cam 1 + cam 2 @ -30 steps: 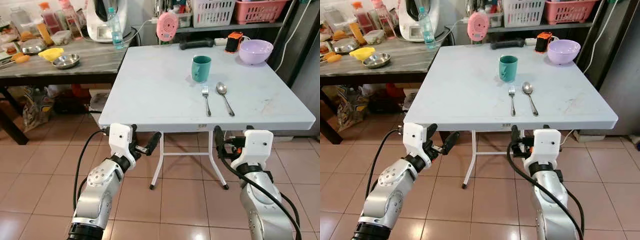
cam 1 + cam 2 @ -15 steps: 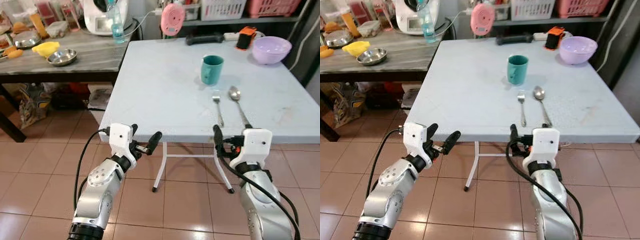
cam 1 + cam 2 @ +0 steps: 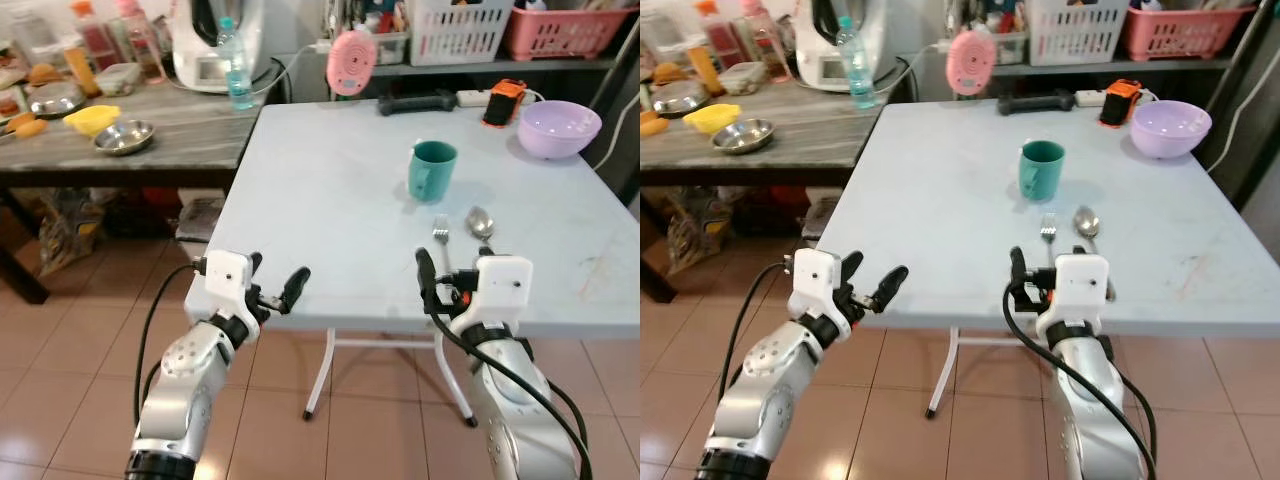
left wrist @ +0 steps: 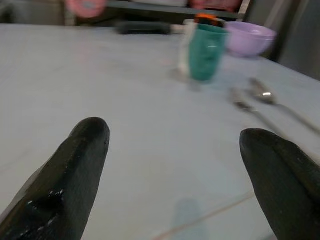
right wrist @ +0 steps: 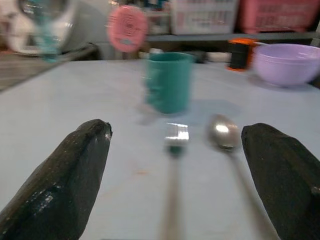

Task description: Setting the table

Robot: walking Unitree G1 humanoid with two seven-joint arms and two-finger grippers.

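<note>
1. the setting looks partly laid: on the pale tabletop (image 3: pixel 330 190) a green cup (image 3: pixel 431 170) stands upright right of centre in the frame, and just below it a fork (image 3: pixel 441 232) and a spoon (image 3: pixel 480 223) lie side by side, close but apart, handles toward the near edge.
2. a purple bowl (image 3: pixel 558 127) sits at the upper right of the frame near the far corner, well apart from the cup and cutlery; by my judgement it is not yet brought to the place setting, so that may be what is left.
3. no plate is seen on this tabletop; whether one is wanted cannot be told.
4. the left hand (image 3: pixel 274 290) hangs at the near edge, lower left of centre, fingers spread and holding nothing.
5. the right hand (image 3: pixel 436 284) is at the near edge, lower right of centre, just in front of the fork and spoon handles, fingers spread and empty.
6. the head views give the whole layout, plus the side counter (image 3: pixel 180 115) at upper left with a steel dish (image 3: pixel 124 137), a yellow bowl (image 3: pixel 91 119) and a water bottle (image 3: pixel 237 78).
7. the right wrist view looks low along the tabletop: the fork's tines and spoon's bowl lie between its fingers (image 5: pixel 65 185), the cup behind them, somewhat blurred.
8. the left wrist view shows mostly bare tabletop between its fingers (image 4: pixel 70 175), the cup and cutlery off to the side.
</note>
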